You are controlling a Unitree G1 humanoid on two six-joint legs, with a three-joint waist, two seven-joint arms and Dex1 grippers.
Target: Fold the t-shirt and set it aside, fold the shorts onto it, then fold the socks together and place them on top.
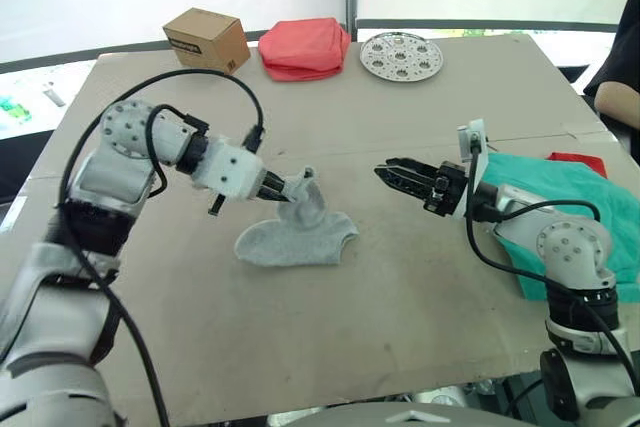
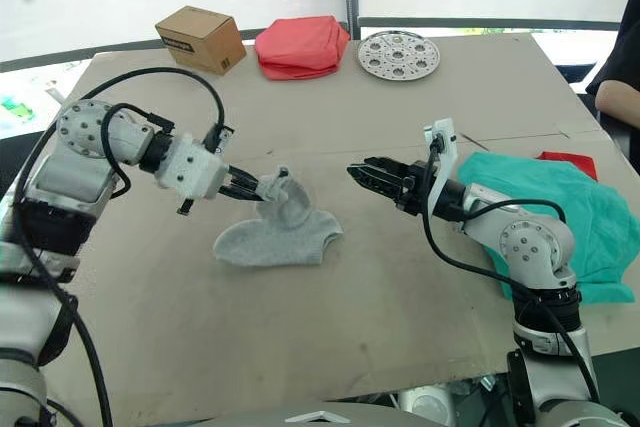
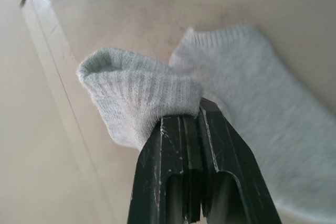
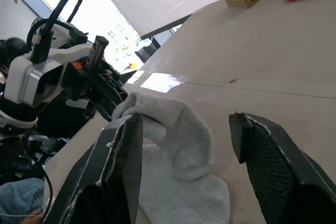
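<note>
My left hand (image 1: 283, 188) is clamped tight on the ribbed cuff of one of the grey socks (image 1: 296, 234), lifting that cuff off the table (image 1: 400, 327) while the rest of the pair lies flat near the middle, a little toward the left edge. In my left wrist view the two black fingers (image 3: 178, 156) are pressed together with the knit bunched between them, and the sock's foot trails away across the tabletop.

My right hand (image 1: 392, 173) hovers just beside the raised cuff, pointing at it from the right; its fingers (image 4: 113, 166) are spread well apart and hold nothing, the lifted sock showing between them in my right wrist view.

At the right edge of the table the teal shorts (image 1: 560, 197) lie under my right forearm, with a corner of the bright red t-shirt (image 1: 577, 160) sticking out from beneath them on the far side.

Along the far edge sit a small cardboard box (image 1: 206, 39), a folded salmon-pink cloth (image 1: 304, 47) and a round metal disc with holes (image 1: 401, 55).
</note>
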